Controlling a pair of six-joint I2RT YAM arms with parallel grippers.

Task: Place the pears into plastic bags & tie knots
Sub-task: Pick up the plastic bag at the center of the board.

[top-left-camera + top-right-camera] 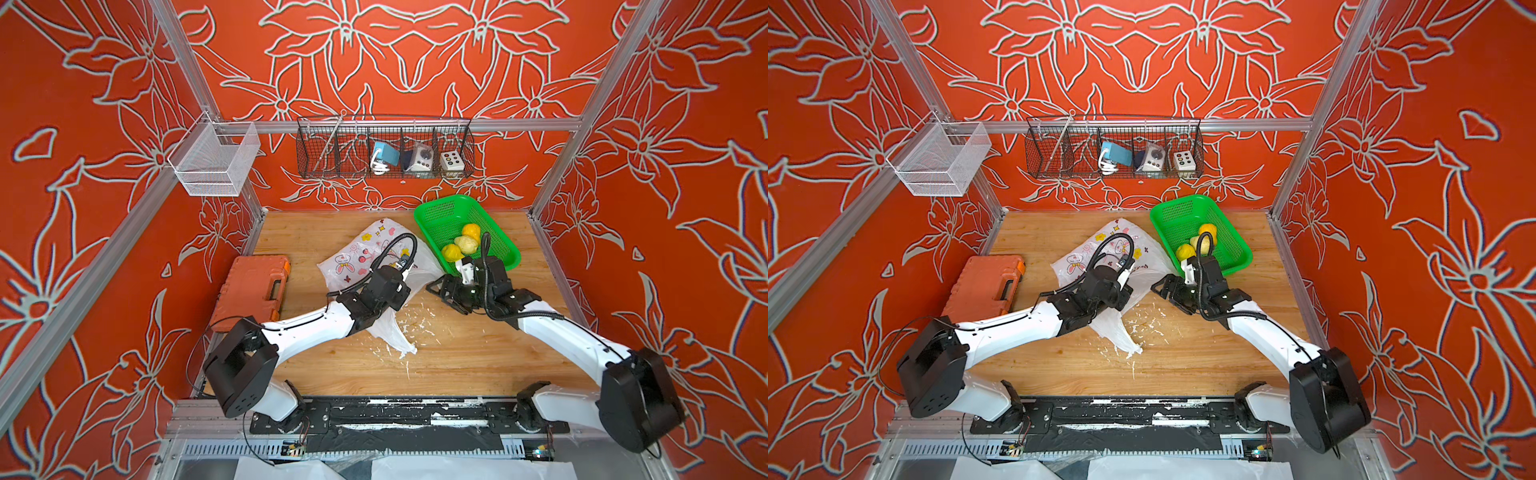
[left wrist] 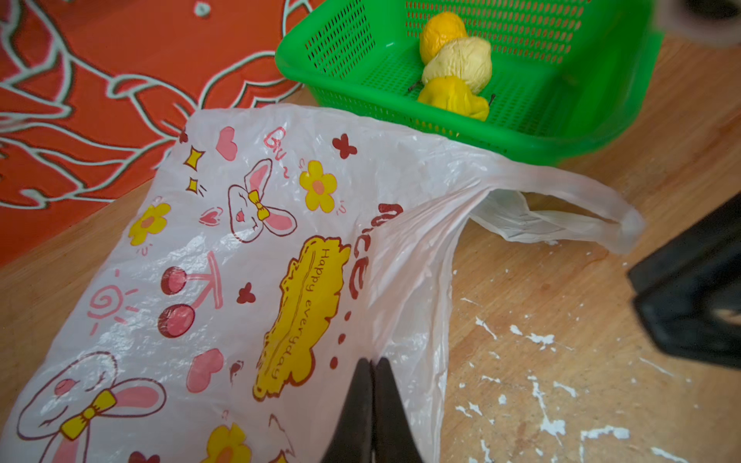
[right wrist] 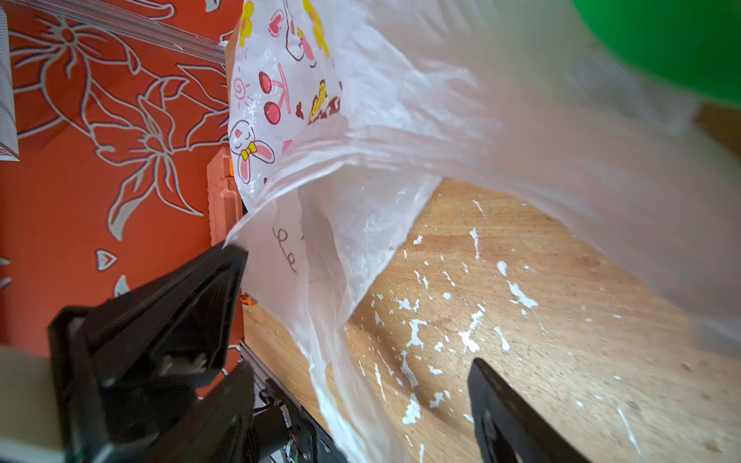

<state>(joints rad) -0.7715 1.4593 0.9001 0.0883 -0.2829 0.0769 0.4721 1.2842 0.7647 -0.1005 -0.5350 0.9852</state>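
On the wooden bench (image 1: 457,365), flecked white near its middle: a thin translucent plastic bag (image 1: 357,257) printed with rabbits, hearts and flowers, crumpled at mid-bench and trailing toward the near edge. Just beside it, in the far right corner, a green mesh basket (image 1: 503,232); near the left edge, well apart, a shut orange tool case (image 1: 249,286). Over the bag, the left gripper (image 2: 372,362), jaws pressed together, pinching a gathered fold of film by the mouth and holding it off the wood. Facing it, between bag and basket, the right gripper (image 3: 361,364), jaws spread wide, film hanging just ahead, nothing gripped. In the basket, huddled touching in a row, three small lumpy pears (image 2: 461,64): orange-yellow, pale cream, bright yellow. None bagged, nothing tied. By the look of it, bag featherlight, limp and slippery, apt to cling shut and slide on the wood; best taken at a single rim layer or at a handle loop (image 2: 601,216), one per gripper, to draw the mouth open. Pears light, wrinkled, probably soft; best taken gently across the plump belly.
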